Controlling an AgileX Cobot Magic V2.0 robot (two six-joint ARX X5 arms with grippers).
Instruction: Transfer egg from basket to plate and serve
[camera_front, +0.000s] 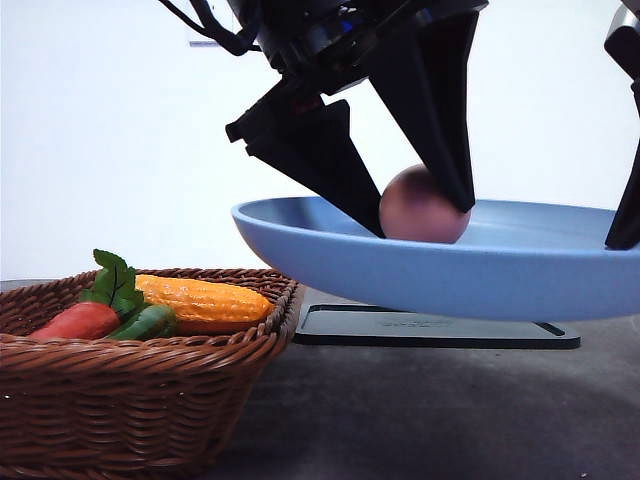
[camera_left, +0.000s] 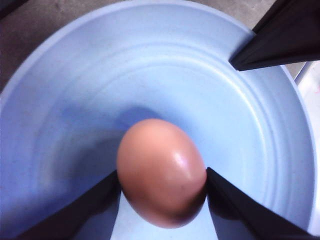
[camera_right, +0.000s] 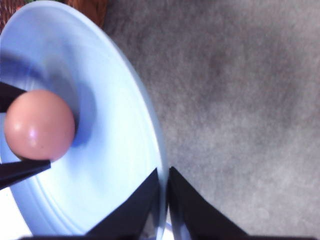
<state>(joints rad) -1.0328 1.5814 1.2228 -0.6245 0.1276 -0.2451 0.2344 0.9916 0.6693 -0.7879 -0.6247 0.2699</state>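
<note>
The blue plate (camera_front: 520, 270) hangs above the black tray (camera_front: 435, 328), its rim pinched between the nearly shut jaws of the right gripper (camera_right: 164, 200). The left gripper (camera_front: 425, 215) clasps the egg (camera_front: 420, 206) inside the plate. Beside the plate sits the basket (camera_front: 140, 400) (carrot (camera_front: 78, 320) and corn (camera_front: 205, 300) inside, front view). The right wrist view shows bare table (camera_right: 240, 100) beyond the rim.

Small pinkish-brown egg (camera_front: 422, 206), smooth and unmarked, sitting inside the matte blue plate (camera_front: 500, 270) (wide, shallow, with a gently raised rim), raised above the tabletop. Brown woven wicker basket (camera_front: 130, 400) with a thick braided rim, resting on the table lower left of the plate.
</note>
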